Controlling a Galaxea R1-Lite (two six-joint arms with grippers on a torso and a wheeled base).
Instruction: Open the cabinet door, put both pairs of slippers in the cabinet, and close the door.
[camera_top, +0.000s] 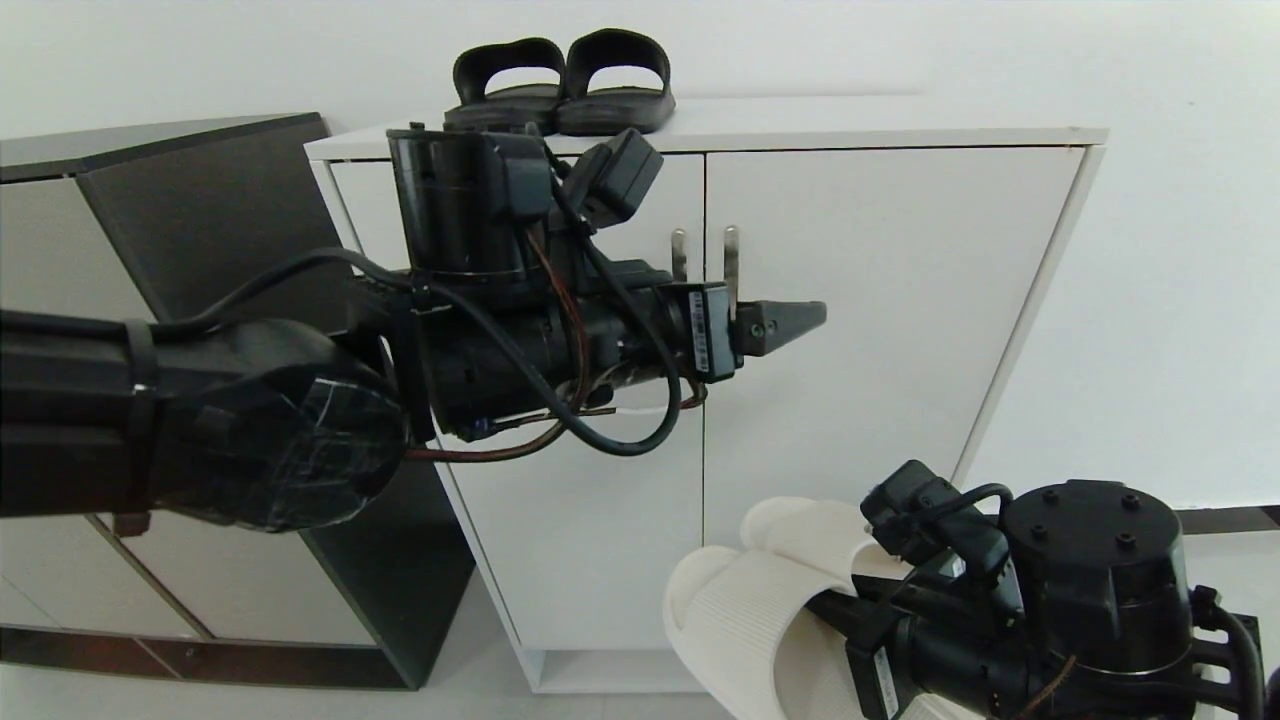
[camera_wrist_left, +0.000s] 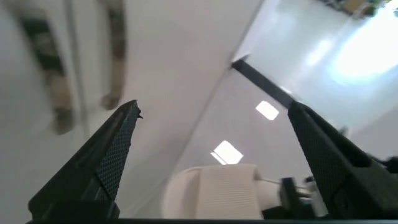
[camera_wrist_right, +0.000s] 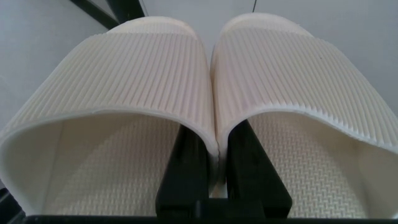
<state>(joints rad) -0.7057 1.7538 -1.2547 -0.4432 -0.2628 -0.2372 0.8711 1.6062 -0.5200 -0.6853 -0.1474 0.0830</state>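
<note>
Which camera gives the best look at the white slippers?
The right wrist view: both white slippers close up, side by side, in the right gripper. Head view: partly behind the arm. Left wrist view: one rounded end.

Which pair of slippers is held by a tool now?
The white pair, clamped in the right tool; the black pair sits on the cabinet top.

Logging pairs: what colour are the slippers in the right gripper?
The slippers are cream white with ribbed straps; best seen in the right wrist view.
</note>
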